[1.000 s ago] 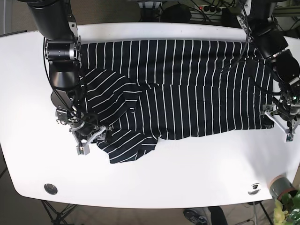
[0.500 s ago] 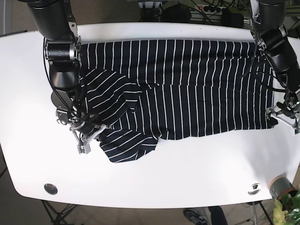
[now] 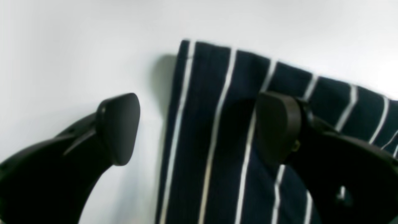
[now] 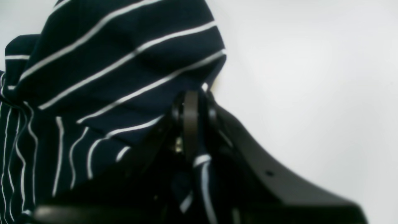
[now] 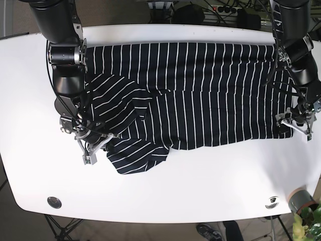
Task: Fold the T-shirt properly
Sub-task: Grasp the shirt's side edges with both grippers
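The white bench (image 5: 210,186) fills most of the base view, its rounded front edge curving along the bottom of the frame. Across its upper half lies the T-shirt (image 5: 200,95), dark navy with thin white stripes, spread wide from the upper left to the right edge. Its left part is rumpled: a flap with slanting stripes is folded over toward the lower left, and a loose corner hangs down toward the lower centre of the cloth.

Two black arms enter from the top corners. The right tool (image 5: 93,145) sits at the lower left of the garment, at the edge of the folded flap. In the right wrist view its fingers (image 4: 190,124) are pressed together with striped fabric pinched between them, the cloth bunching up and away to the upper left.

The left tool (image 5: 297,122) sits at the shirt's lower right corner, at the right edge of the frame. In the left wrist view its fingers (image 3: 119,127) stand wide apart: one over bare bench at the left, the other over the striped cloth at the right, with the shirt's corner edge between them.

A potted plant (image 5: 307,213) shows at the lower right corner.
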`<action>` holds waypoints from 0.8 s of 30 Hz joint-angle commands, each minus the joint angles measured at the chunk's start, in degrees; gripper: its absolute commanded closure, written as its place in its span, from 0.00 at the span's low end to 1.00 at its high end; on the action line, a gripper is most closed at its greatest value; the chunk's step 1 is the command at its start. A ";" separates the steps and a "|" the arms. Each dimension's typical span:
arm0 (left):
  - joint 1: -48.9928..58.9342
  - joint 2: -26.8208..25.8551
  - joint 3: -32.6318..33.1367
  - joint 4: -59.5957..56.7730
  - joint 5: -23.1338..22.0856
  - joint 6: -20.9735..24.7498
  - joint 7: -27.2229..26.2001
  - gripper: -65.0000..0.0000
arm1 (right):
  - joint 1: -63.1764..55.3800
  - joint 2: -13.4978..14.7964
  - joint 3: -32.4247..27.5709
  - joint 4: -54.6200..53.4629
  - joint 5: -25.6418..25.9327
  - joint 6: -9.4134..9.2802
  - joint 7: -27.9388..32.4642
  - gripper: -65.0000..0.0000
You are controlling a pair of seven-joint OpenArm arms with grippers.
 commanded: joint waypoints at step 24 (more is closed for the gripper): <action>-3.33 1.19 5.27 2.97 -0.51 -0.71 -5.00 1.00 | 0.63 0.62 0.24 8.93 0.14 0.32 -2.69 0.97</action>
